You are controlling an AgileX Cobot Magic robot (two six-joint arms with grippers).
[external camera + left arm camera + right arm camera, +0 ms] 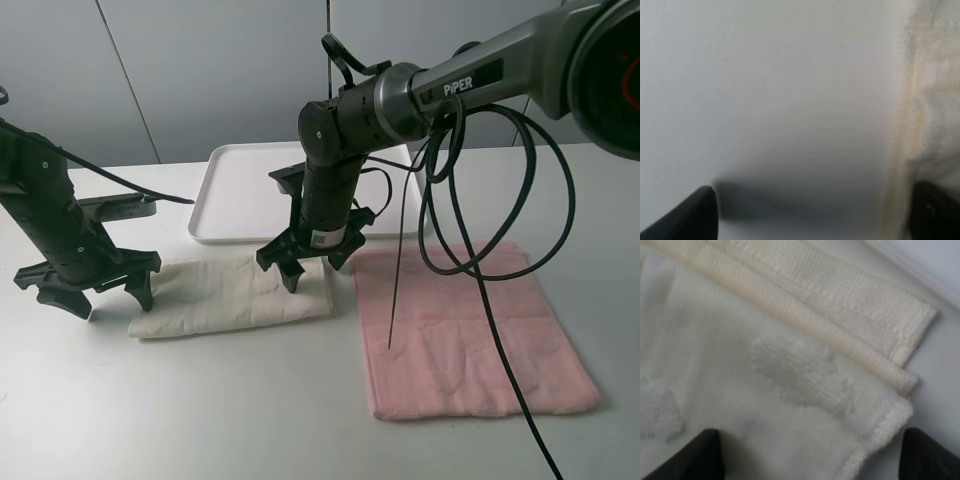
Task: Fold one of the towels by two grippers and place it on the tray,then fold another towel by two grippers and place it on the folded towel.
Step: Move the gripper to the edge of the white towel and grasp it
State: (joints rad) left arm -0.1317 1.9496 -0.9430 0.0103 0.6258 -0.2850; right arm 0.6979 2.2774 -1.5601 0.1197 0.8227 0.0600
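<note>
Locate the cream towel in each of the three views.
Exterior high: cream towel, folded, left of centre, in front of the tray.
Left wrist: only its hemmed edge, bordering bare table.
Right wrist: fills most of the picture, layered corner showing.
Shared landmark: the white table.

Robot lab (white table (100,420), grey wall panels (220,70))

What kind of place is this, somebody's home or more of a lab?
Probably a robotics lab or test bench: a robot's left gripper and right gripper hang over a white table before plain grey wall panels, with a cream towel, pink towel and white tray laid out.
</note>
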